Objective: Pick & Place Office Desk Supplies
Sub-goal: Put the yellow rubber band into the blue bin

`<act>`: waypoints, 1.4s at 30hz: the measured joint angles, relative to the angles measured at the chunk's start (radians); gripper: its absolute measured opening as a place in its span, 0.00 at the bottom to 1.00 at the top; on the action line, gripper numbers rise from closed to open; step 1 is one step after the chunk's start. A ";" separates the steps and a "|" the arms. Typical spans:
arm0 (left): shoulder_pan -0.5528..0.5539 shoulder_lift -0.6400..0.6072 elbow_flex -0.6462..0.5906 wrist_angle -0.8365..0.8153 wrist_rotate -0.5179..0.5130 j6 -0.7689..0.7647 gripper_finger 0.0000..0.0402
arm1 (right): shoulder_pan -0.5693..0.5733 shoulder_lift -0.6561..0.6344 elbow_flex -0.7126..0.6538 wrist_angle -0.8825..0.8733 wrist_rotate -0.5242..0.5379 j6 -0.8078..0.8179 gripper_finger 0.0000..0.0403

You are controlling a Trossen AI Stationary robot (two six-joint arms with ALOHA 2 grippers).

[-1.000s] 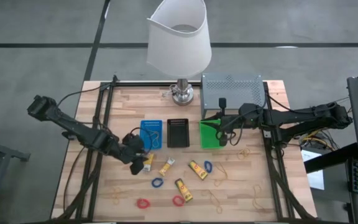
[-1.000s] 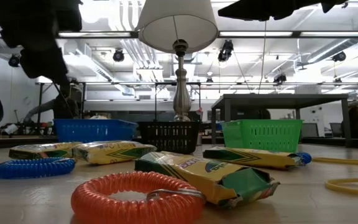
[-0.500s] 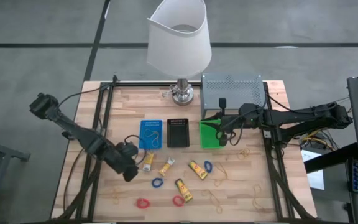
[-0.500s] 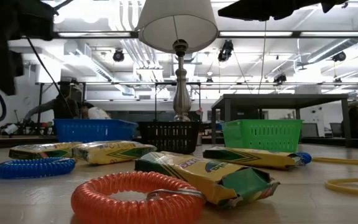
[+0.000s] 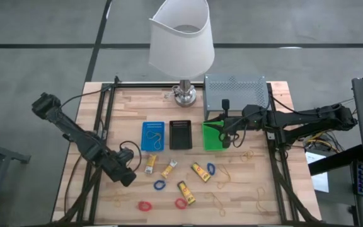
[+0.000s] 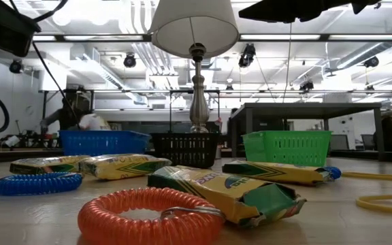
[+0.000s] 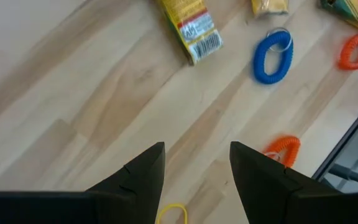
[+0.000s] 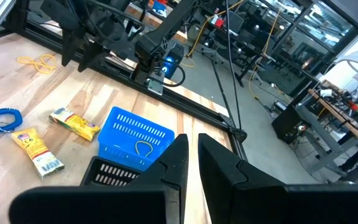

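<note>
- The left gripper (image 5: 126,176) hangs over bare counter (image 5: 131,120), fingers (image 7: 143,174) parted and empty, on the near-left side of the blue tray (image 5: 153,135).
- The right gripper (image 5: 226,142) sits above the green tray (image 5: 213,136), right of the blue one, fingers (image 8: 219,163) nearly closed, empty.
- Yellow packets (image 5: 169,169), blue rings (image 5: 159,185), red rings (image 5: 145,206) and rubber bands (image 5: 222,182) lie scattered in front of the blue tray.

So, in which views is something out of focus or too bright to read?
Low view: the red ring nearest the lens is soft, and the ceiling lights behind the lamp glare white. Left wrist view: the gripper is a crisp dark shape, and the blue ring is clear too. High view: evenly lit.
</note>
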 joint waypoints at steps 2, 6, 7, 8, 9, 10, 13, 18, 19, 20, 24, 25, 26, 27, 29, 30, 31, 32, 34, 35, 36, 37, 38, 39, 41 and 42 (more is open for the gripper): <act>-0.016 0.000 0.000 0.004 0.001 -0.016 0.47 | 0.000 0.000 0.000 0.000 0.000 0.000 0.08; -0.056 0.020 0.000 0.030 0.004 -0.070 0.47 | 0.000 0.000 0.000 0.000 0.000 0.000 0.08; -0.066 0.032 0.000 0.040 0.014 -0.080 0.47 | 0.000 0.000 0.000 0.000 0.000 0.000 0.08; -0.072 0.047 0.000 0.054 0.029 -0.086 0.47 | 0.000 0.000 0.000 0.000 0.000 0.000 0.08; -0.079 0.065 0.000 0.069 0.049 -0.089 0.47 | 0.000 0.000 0.000 0.000 0.000 0.000 0.08; -0.086 0.083 0.000 0.083 0.073 -0.090 0.47 | 0.000 0.000 0.000 0.000 0.000 0.000 0.08; -0.106 0.149 0.021 0.091 0.143 -0.082 0.46 | 0.000 0.000 0.000 0.000 0.000 0.000 0.08; -0.152 0.264 0.106 0.050 0.228 -0.054 0.42 | 0.000 0.000 0.000 0.000 0.000 0.000 0.08; -0.162 0.284 0.127 0.027 0.236 -0.050 0.41 | 0.000 0.000 0.000 0.000 0.000 0.000 0.08; -0.170 0.302 0.147 0.004 0.239 -0.039 0.41 | 0.000 0.000 0.000 0.000 0.000 0.000 0.08; -0.198 0.369 0.200 -0.035 0.242 0.018 0.41 | 0.000 0.000 0.000 0.000 0.000 0.000 0.08; -0.205 0.381 0.204 -0.034 0.242 0.030 0.41 | 0.000 0.000 0.000 0.000 0.000 0.000 0.08; -0.212 0.392 0.203 -0.034 0.242 0.042 0.41 | 0.000 0.000 0.000 0.000 0.000 0.000 0.08; -0.218 0.399 0.199 -0.036 0.243 0.048 0.41 | 0.000 0.000 0.000 0.000 0.000 0.000 0.08; -0.225 0.410 0.185 -0.039 0.246 0.048 0.41 | 0.000 0.000 0.000 0.000 0.000 0.000 0.08; -0.227 0.411 0.177 -0.044 0.251 0.048 0.41 | 0.000 0.000 0.000 0.000 0.000 0.000 0.08; -0.227 0.412 0.168 -0.051 0.250 0.051 0.41 | 0.000 0.000 0.000 0.000 0.000 0.000 0.08; -0.227 0.412 0.161 -0.055 0.250 0.052 0.41 | 0.000 0.000 0.000 0.000 0.000 0.000 0.08; -0.227 0.411 0.149 -0.055 0.250 0.055 0.41 | 0.000 0.000 0.000 0.000 0.000 0.000 0.08; -0.227 0.411 0.145 -0.058 0.248 0.062 0.41 | 0.000 0.000 0.000 0.000 0.000 0.000 0.08; -0.227 0.411 0.142 -0.053 0.242 0.077 0.41 | 0.000 0.000 0.000 0.000 0.000 0.000 0.08; -0.227 0.411 0.141 -0.052 0.236 0.090 0.41 | 0.000 0.000 0.000 0.000 0.000 0.000 0.08; -0.227 0.411 0.139 -0.047 0.226 0.097 0.41 | 0.000 0.000 0.000 0.000 0.000 0.000 0.08; -0.227 0.410 0.135 -0.040 0.222 0.102 0.41 | 0.000 0.000 0.000 0.000 0.000 0.000 0.08; -0.227 0.410 0.130 -0.031 0.220 0.113 0.41 | 0.000 0.000 0.000 0.000 0.000 0.000 0.08; -0.227 0.410 0.127 -0.023 0.221 0.122 0.41 | 0.000 0.000 0.000 0.000 0.000 0.000 0.08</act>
